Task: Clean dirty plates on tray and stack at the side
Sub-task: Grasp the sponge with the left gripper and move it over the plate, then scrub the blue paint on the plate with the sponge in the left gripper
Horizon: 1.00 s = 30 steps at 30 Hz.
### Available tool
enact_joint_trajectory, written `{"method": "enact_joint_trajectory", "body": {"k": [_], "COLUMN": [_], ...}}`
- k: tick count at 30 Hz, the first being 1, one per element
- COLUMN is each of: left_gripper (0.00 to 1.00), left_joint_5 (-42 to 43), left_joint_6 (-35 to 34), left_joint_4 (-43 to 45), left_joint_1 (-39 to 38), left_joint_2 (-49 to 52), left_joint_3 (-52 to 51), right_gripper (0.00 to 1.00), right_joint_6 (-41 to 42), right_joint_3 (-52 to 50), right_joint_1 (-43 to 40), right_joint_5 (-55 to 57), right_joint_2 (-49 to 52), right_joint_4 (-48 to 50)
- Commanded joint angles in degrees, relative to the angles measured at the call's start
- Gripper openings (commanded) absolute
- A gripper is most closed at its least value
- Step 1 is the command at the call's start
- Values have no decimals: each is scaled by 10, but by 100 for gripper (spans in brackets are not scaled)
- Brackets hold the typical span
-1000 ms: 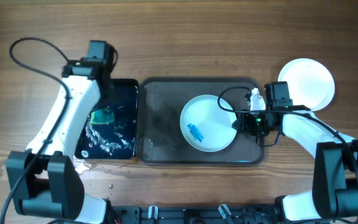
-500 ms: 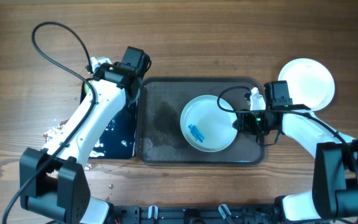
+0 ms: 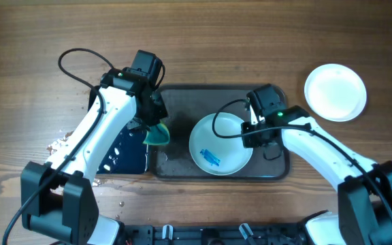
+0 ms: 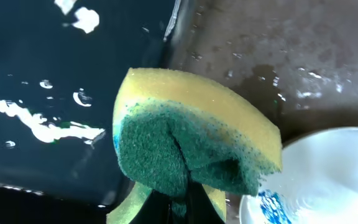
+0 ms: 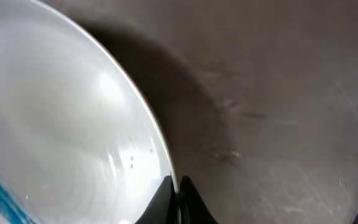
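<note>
1. The left claw has swung off the black tray, which sits against the tray's left side. It now hangs over the left end of the tray, clenched on a sponge that is folded green side up.
2. The right claw has moved in from the tray's right end. It is pinched shut on the right rim of the plate.
3. The plate has shifted a little toward the tray's left end and near edge. It lies on the tray, just right of the sponge, and its blue smear is not yet wiped.
4. This looks like the set-up for scrubbing, with one claw steadying the plate and the other bringing the sponge. The wipe itself is still to come.
5. Another plate rests on the counter, off the tray's far right corner, with no mark showing. Whether it sits on a further plate cannot be told.
6. No brand, label or writing can be read in any view.
</note>
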Motion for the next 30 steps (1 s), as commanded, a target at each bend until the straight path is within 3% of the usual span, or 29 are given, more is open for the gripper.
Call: {"method": "enact_joint_trajectory", "body": {"k": [1, 5, 11, 18, 22, 28, 30], "left_gripper": [4, 4, 4, 4, 4, 4, 4], "left_joint_5": [57, 142, 143, 144, 219, 428, 422], "left_joint_6": [23, 72, 56, 57, 76, 119, 98], "left_joint_4": [9, 57, 110, 153, 225, 323, 331], "left_joint_1": [4, -21, -97, -127, -165, -184, -175], "left_joint_2": [-3, -3, 22, 86, 152, 236, 237], "left_joint_3": [7, 7, 6, 5, 5, 5, 5], "right_gripper": [4, 4, 4, 4, 4, 4, 4], "right_joint_6": [67, 65, 65, 80, 82, 82, 82], "right_joint_3": [8, 8, 8, 8, 8, 8, 8], "right_joint_1": [1, 1, 1, 1, 1, 1, 1], "right_joint_5": [35, 22, 0, -27, -30, -32, -32], "right_joint_2": [10, 10, 19, 65, 64, 64, 64], "right_joint_4": [-7, 1, 21, 54, 52, 40, 37]}}
